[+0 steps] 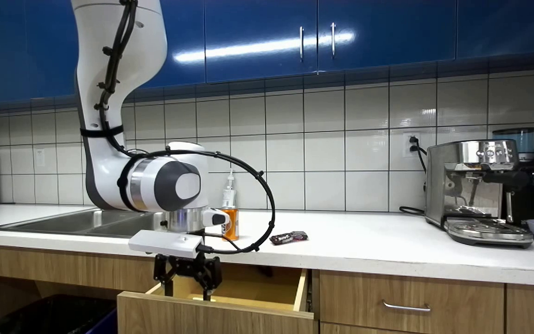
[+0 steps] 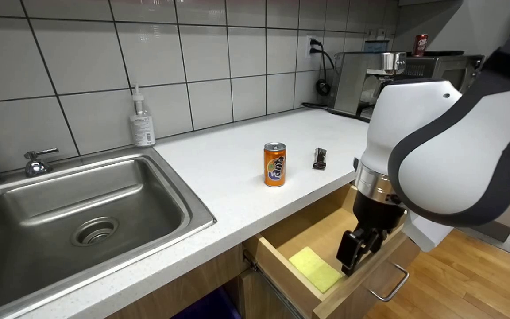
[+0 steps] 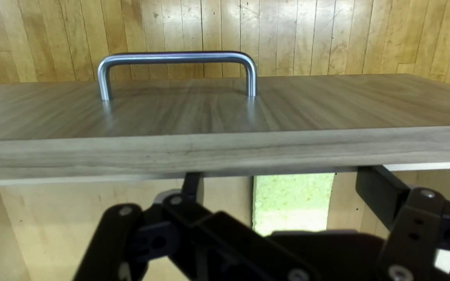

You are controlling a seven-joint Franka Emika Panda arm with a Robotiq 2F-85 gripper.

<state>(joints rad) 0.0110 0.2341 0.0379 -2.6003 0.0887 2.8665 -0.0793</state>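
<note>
My gripper (image 1: 187, 293) is open and empty, pointing down into the open wooden drawer (image 1: 216, 316). In the wrist view its fingers (image 3: 281, 175) are spread wide just inside the drawer's front panel (image 3: 225, 150); whether they touch it I cannot tell. A flat yellow sponge (image 2: 316, 269) lies on the drawer floor near the front. In the wrist view the sponge (image 3: 293, 203) shows between and below the fingers, partly hidden by the gripper and the panel. The drawer's metal handle (image 3: 176, 57) is on the panel's outer face, and it also shows in an exterior view (image 2: 390, 283).
An orange Fanta can (image 2: 274, 166) and a dark wrapped bar (image 2: 319, 158) stand and lie on the white counter. A soap bottle (image 2: 142, 126) stands behind the sink (image 2: 199, 212). An espresso machine (image 1: 475, 190) is farther along. A bin (image 1: 54, 315) is below the counter.
</note>
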